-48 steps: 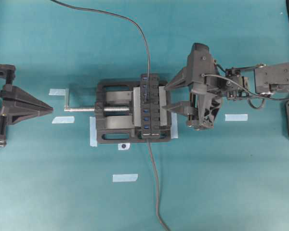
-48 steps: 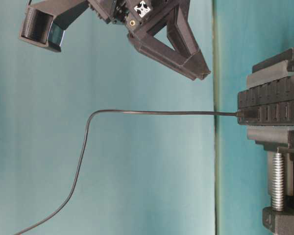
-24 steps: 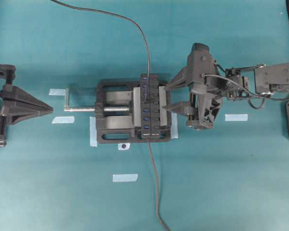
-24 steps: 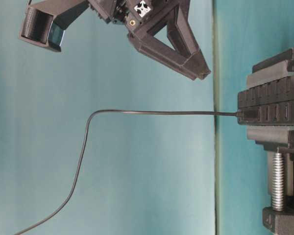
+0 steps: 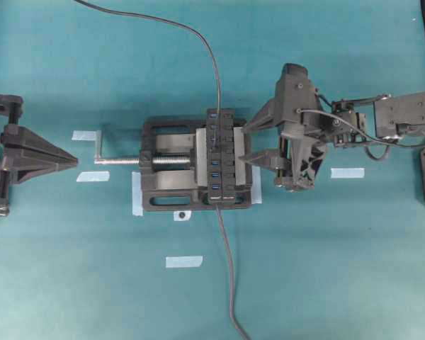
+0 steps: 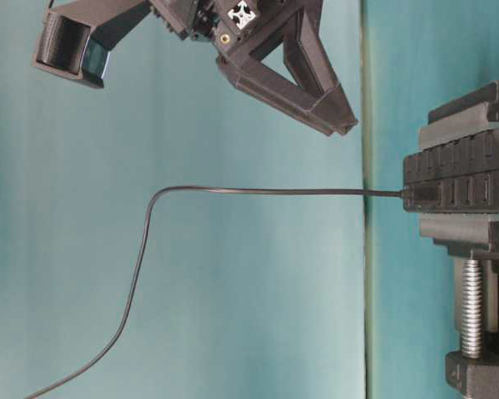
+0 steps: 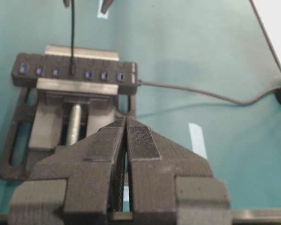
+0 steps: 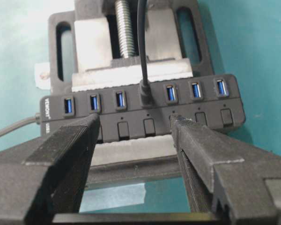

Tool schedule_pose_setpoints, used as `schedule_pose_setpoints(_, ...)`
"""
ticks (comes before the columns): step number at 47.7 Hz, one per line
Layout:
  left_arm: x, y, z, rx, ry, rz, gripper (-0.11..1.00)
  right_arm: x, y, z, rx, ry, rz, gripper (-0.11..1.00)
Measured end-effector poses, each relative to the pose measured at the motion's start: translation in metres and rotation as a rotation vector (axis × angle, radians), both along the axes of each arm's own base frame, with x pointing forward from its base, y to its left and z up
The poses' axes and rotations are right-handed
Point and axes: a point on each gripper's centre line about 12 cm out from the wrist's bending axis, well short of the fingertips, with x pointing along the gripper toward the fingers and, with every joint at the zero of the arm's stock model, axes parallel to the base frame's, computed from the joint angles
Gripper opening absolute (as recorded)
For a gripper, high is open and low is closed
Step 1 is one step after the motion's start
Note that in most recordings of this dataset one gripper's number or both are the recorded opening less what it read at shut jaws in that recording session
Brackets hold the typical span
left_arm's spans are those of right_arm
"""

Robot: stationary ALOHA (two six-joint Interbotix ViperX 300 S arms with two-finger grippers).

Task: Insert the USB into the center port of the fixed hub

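I read the USB [image 8: 145, 91] as seated in the center port [image 8: 144, 99] of the fixed hub [image 8: 131, 126], which the vise [image 5: 168, 173] pins mid-worktop, so my right gripper [image 8: 133, 145] hangs open and empty beside it while the left gripper [image 7: 126, 140] rests closed near the worktop's left edge.

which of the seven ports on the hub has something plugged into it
The center port, fourth in the hub's row. The USB sits in it; the other six show bare blue tongues.
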Motion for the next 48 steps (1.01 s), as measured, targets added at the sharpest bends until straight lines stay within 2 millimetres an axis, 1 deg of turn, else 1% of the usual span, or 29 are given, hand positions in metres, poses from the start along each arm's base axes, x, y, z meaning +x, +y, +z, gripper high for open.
schedule_pose_setpoints(48,0.0,0.0,0.0,-0.024,0.001,0.007,0.01,-0.001,0.0,-0.002,0.0,0.009,-0.001,0.69)
